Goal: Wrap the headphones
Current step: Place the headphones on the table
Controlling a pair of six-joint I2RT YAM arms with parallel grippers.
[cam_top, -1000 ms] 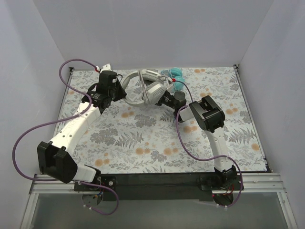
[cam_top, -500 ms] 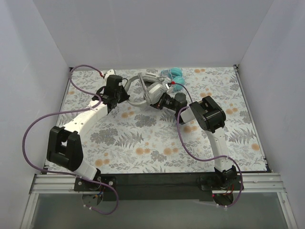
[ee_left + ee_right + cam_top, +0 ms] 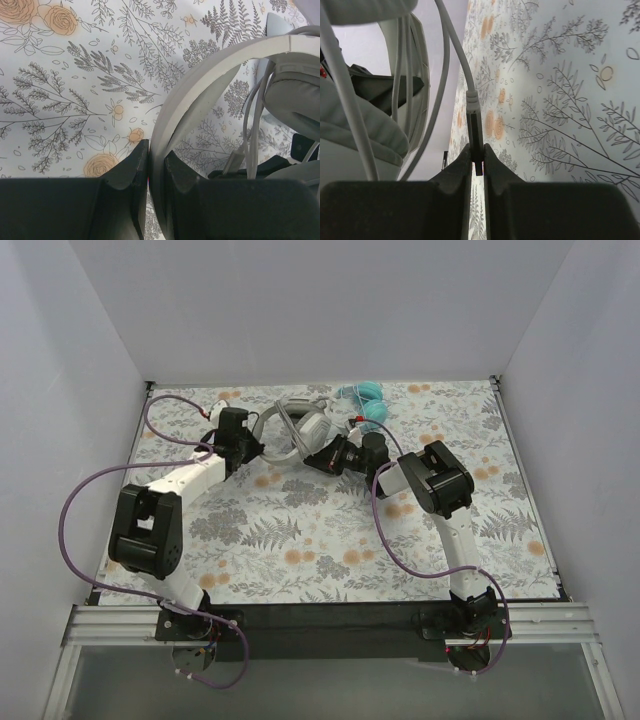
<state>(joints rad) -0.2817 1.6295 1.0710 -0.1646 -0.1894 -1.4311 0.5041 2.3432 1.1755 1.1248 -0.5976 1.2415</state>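
At the far centre of the table (image 3: 300, 530), the left gripper (image 3: 150, 162) clamps the headband (image 3: 200, 70) of the white-grey headphones (image 3: 312, 425) while the right gripper (image 3: 476, 157) pinches the cable plug (image 3: 475, 125); several turns seem wound, the end untucked, the teal pair (image 3: 365, 393) behind apparently untouched

left end effector (image 3: 150, 167) | clamped on white headphones (image 3: 210, 70) headband | floral table (image 3: 75, 90)

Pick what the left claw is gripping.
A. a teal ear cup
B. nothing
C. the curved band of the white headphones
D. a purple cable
C: the left claw is shut on the curved band of the white headphones, seen in the left wrist view.
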